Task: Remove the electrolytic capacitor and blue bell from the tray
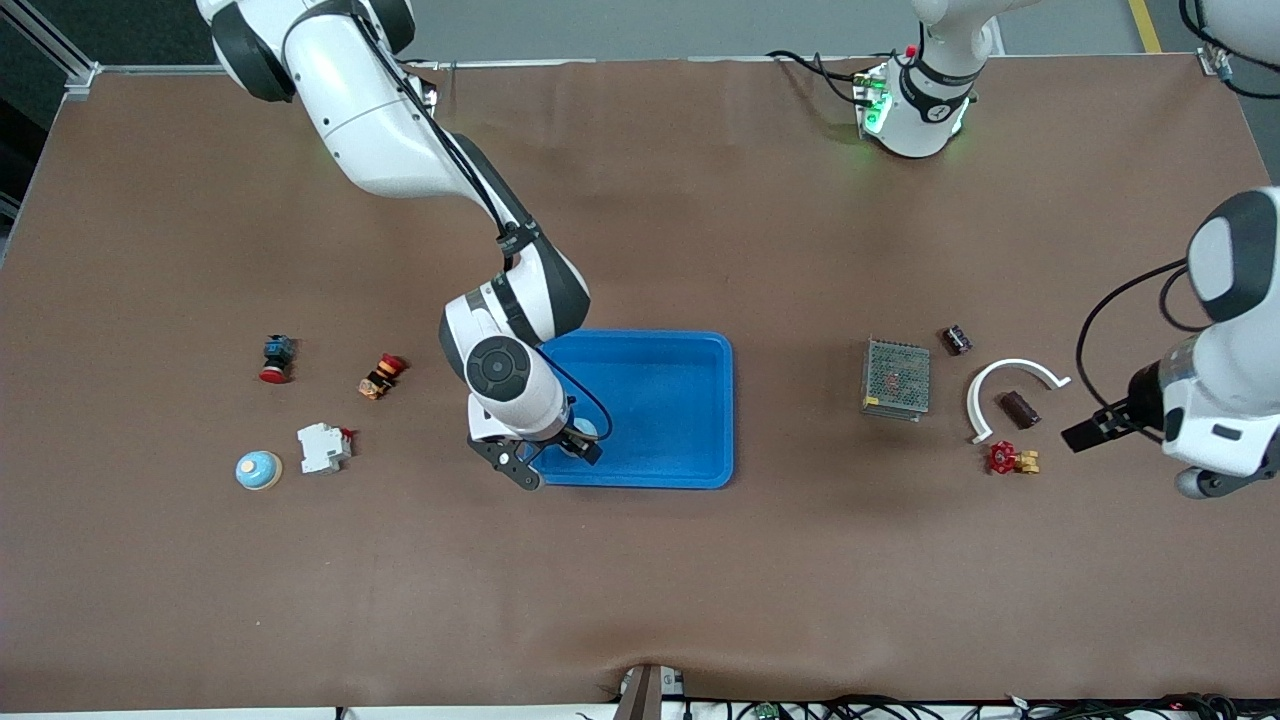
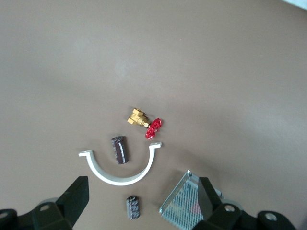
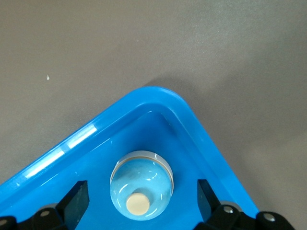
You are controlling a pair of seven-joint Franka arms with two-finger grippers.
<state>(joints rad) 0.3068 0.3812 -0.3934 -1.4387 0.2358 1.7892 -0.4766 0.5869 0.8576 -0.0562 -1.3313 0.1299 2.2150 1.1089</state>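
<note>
A light blue bell (image 3: 141,184) with a cream button sits in the corner of the blue tray (image 1: 660,350) nearest the right arm's end and the front camera. My right gripper (image 1: 552,458) is open just above it, one finger on each side, not touching; it shows in the right wrist view (image 3: 141,199). Two dark capacitors lie on the table: one (image 1: 957,339) beside the mesh box, one (image 1: 1020,408) inside the white arc. My left gripper (image 1: 1092,432) is open and empty, in the air beside the arc. In the left wrist view (image 2: 141,201) the capacitors (image 2: 132,207) (image 2: 120,150) lie well below it.
A metal mesh box (image 1: 896,378), a white curved clip (image 1: 1010,372) and a red-handled brass valve (image 1: 1010,459) lie near the capacitors. Toward the right arm's end lie a second blue bell (image 1: 259,470), a white breaker (image 1: 323,447) and two red push buttons (image 1: 276,358) (image 1: 382,375).
</note>
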